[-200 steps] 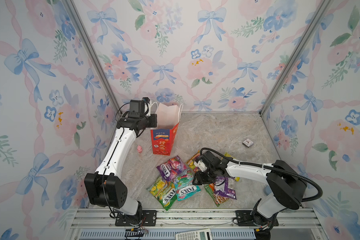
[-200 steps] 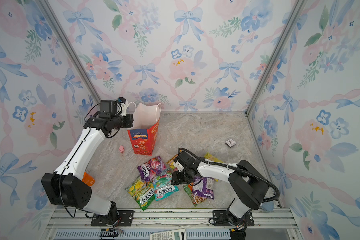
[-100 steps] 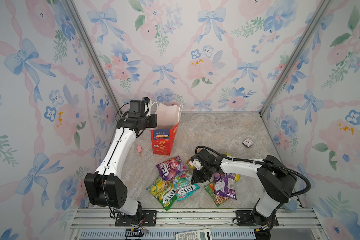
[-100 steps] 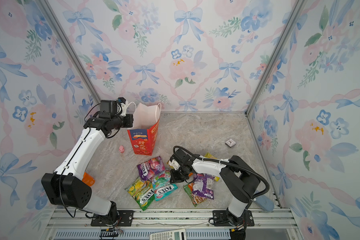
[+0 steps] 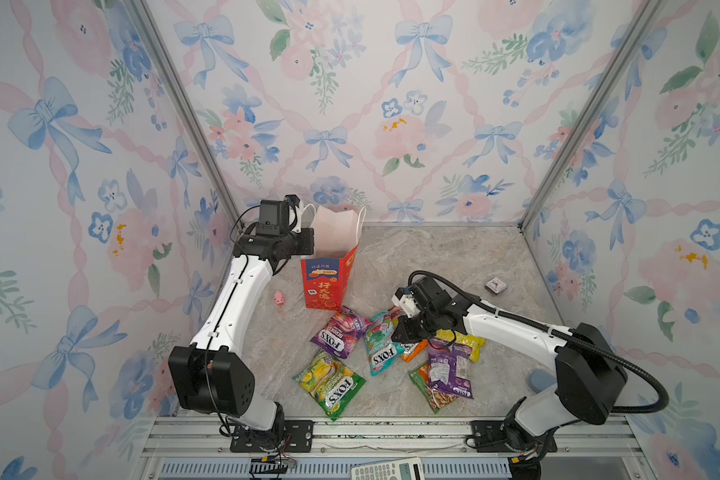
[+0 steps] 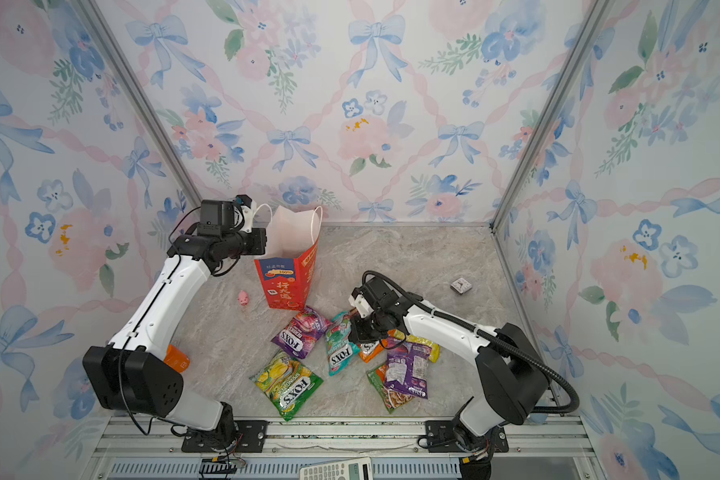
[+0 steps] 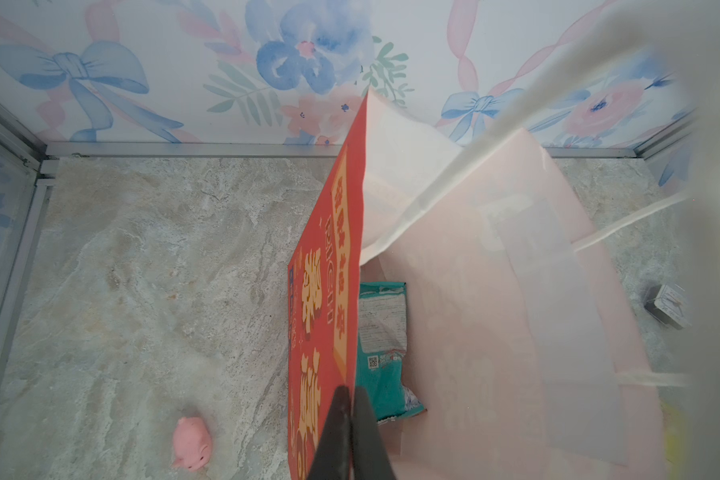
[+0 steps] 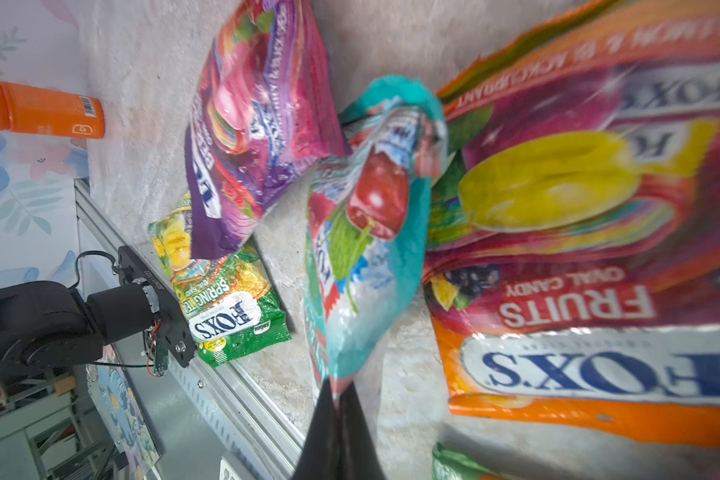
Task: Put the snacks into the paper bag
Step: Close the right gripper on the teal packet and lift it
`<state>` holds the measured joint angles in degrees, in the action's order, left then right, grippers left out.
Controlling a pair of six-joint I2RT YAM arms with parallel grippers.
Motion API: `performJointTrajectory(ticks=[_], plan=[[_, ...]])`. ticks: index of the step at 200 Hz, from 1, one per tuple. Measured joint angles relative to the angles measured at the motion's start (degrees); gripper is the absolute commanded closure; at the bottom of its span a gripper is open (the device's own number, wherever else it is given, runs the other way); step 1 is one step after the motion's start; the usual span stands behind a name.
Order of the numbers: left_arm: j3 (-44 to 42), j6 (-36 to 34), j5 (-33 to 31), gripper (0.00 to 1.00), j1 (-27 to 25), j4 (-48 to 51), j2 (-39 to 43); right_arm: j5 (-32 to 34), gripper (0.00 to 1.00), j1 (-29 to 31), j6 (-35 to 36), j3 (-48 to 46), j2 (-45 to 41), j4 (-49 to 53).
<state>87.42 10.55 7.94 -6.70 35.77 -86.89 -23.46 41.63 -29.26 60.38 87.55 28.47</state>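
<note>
A: Pinching the red paper bag (image 7: 329,291) by its rim with the left gripper (image 7: 350,401). Why?
B: To hold it upright, mouth open, near the back wall.
A: And the right gripper (image 8: 339,395)?
B: Clamped on the teal FOX'S packet (image 8: 362,257) by its edge, among the snacks lying in front of the bag, likely for lifting.

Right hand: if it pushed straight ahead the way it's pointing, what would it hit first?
The teal FOX'S packet, whose edge the right hand is pinching. Past that, probably the purple FOX'S packet, though depth is hard to judge.
</note>
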Motion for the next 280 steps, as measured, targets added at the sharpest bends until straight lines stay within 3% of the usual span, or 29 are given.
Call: performJointTrajectory(ticks=[90,155,280], plan=[[0.0,0.0,0.1,1.0,0.0,-0.1,-0.1,6.8,1.0,-3.6,2.4,8.9,-3.4,8.5],[0.0,0.0,0.5,1.0,0.0,-0.1,-0.1,13.7,1.0,-6.5,5.4,23.5,-2.7,10.1],[0.0,0.0,1.6,1.0,0.0,-0.1,-0.1,20.1,1.0,-7.8,12.0,59.8,14.0,9.7]])
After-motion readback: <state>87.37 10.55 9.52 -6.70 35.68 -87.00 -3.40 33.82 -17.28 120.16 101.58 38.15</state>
